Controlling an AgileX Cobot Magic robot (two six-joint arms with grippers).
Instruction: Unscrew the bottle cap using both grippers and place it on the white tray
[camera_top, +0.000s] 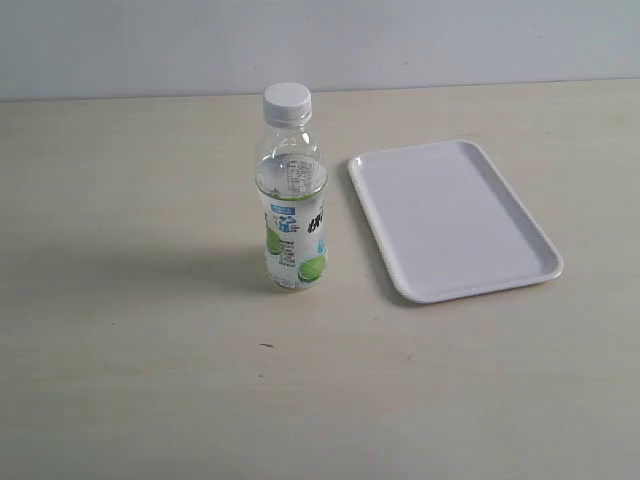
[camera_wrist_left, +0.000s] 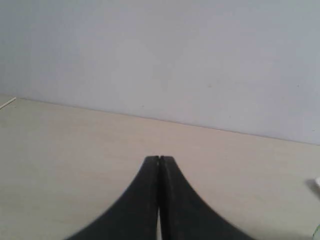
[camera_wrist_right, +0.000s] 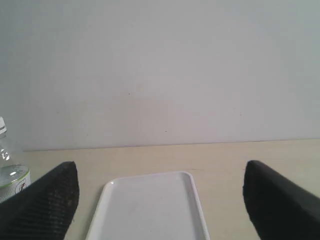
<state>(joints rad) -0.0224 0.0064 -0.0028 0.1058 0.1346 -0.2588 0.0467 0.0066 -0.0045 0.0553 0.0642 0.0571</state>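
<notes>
At centre frame in the exterior view, the bottle (camera_top: 291, 210) stands upright on the surface (camera_top: 130, 350), cap (camera_top: 287, 102) on its neck; the tray (camera_top: 455, 220) lies just right, not touching. The left gripper (camera_wrist_left: 159, 160) is pressed together; the right gripper (camera_wrist_right: 160, 176) is spread wide.

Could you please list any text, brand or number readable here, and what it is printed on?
Label of the bottle: print and lime pictures, too small and blurred to read; nothing can be quoted.
The bottle cap and the white tray: no text visible.
</notes>
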